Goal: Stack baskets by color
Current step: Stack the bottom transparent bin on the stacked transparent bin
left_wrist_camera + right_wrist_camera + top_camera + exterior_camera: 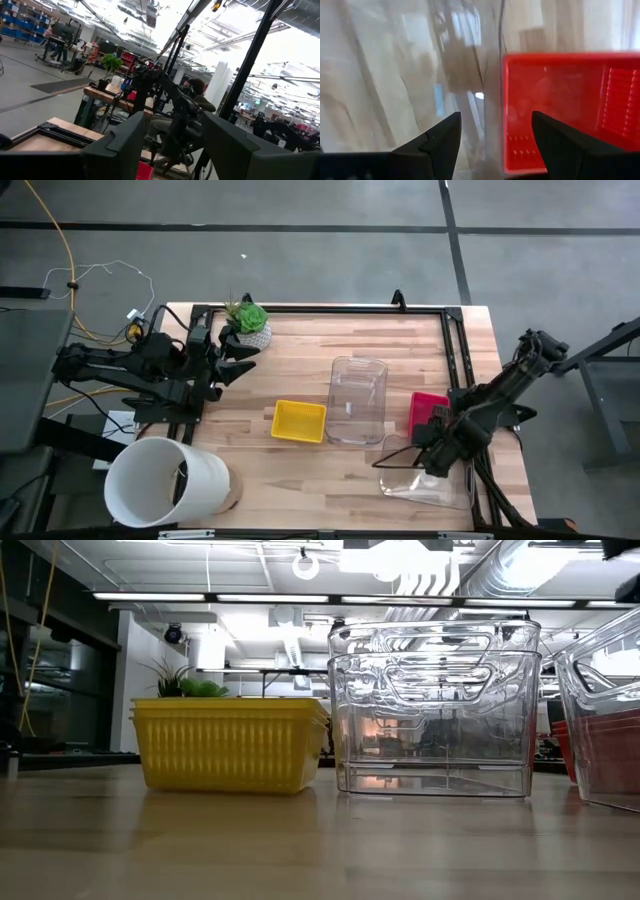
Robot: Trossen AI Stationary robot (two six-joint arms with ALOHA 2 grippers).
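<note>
A yellow basket (299,421) (230,745) rests on the table's middle. Beside it, on its right, two clear baskets (357,400) (435,710) sit nested one in the other. A pink-red basket (428,410) (570,105) lies near the right edge, and a further clear basket (425,480) (600,710) sits just in front of it. My right gripper (432,452) (495,137) hangs open above these two and points down. One wall of that clear basket (499,75) shows between its fingers, untouched. My left gripper (240,367) (175,150) waits open at the table's left, by the plant.
A big white tub (165,480) stands upright at the near left corner. A green plant in a white pot (248,323) stands at the far left. A black frame (455,350) runs along the table's far and right edges. Bare wood lies between the tub and the yellow basket.
</note>
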